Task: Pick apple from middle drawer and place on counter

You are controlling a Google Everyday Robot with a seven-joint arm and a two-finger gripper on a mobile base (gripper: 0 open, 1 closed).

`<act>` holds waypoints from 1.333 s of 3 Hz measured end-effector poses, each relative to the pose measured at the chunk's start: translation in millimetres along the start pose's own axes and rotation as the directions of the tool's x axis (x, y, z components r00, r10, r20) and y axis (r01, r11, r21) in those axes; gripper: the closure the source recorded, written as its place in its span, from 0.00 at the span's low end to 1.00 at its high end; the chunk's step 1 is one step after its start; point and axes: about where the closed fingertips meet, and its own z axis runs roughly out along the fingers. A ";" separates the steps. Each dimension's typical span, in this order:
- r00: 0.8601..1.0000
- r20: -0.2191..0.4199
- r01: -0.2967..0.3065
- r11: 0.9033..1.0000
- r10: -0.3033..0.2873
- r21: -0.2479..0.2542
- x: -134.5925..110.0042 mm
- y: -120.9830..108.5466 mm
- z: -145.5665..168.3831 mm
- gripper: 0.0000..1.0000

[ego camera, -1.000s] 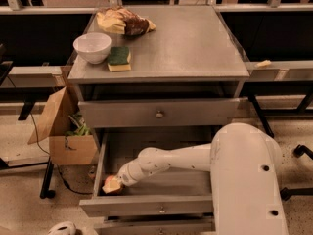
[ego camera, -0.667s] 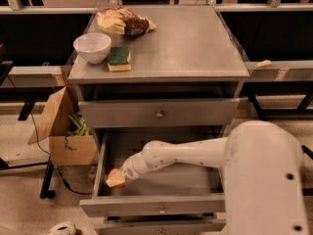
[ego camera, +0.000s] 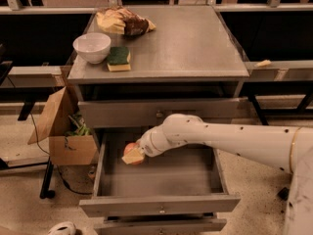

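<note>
The middle drawer [ego camera: 156,181] is pulled open below the counter [ego camera: 186,43], with a round knob on its front. The reddish-orange apple [ego camera: 131,151] with a pale patch is held above the left back part of the drawer floor. My gripper [ego camera: 135,153] at the end of the white arm [ego camera: 220,138] is shut on the apple, lifted clear of the floor. The fingers are mostly hidden behind the apple and wrist.
On the counter's left side stand a white bowl [ego camera: 91,47], a green-and-yellow sponge [ego camera: 119,58] and a crumpled snack bag [ego camera: 124,22]. The top drawer [ego camera: 159,112] is shut. A cardboard box [ego camera: 66,131] stands on the floor at the left.
The arm has lifted the apple up off the drawer floor and drawn it slightly right and back; the wrist now sits higher, near the top drawer's front.
</note>
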 end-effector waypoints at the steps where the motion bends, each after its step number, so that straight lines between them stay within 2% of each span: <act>1: 0.997 -0.008 0.078 0.994 -0.078 0.074 -40.3 -9.1 -66.7 1.00; 2: 0.985 -0.038 0.170 0.968 -0.166 0.185 -97.4 -12.5 -136.1 1.00; 3: 0.971 -0.058 0.238 0.921 -0.232 0.309 -164.6 -7.4 -202.6 1.00; 4: 0.969 -0.082 0.246 0.886 -0.233 0.394 -222.5 -14.1 -244.8 1.00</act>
